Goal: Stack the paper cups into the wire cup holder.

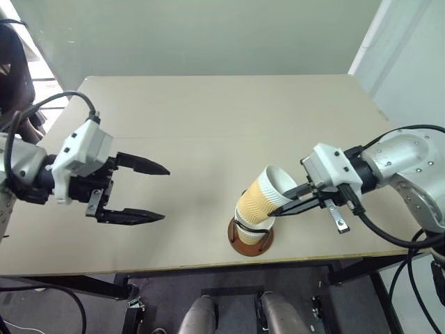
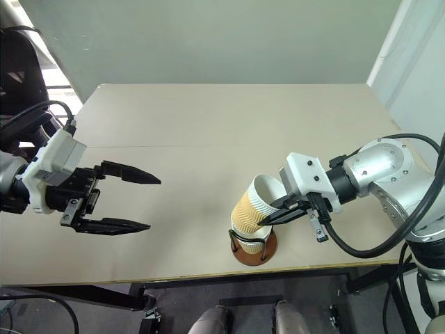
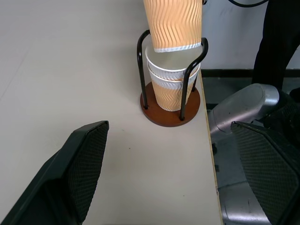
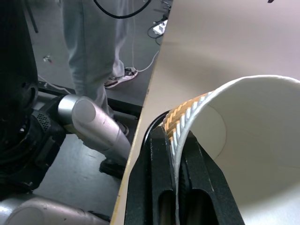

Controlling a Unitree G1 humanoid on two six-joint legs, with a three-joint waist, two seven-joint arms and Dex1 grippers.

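Right tool (image 1: 295, 202) pinches tilted cup (image 1: 261, 198) (over holder (image 1: 250, 240)); left tool (image 1: 156, 193) gapes.

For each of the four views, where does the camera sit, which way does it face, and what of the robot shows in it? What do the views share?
Left eye view: on the head, looking down over the table; open left gripper, right gripper pinching the top cup.
Right eye view: same scene, same arms.
Left wrist view: along its spread fingers toward the wire cup holder with two nested cups.
Right wrist view: along its shut fingers on the cup's wall; a person's legs beyond.
Shared: the top cup.
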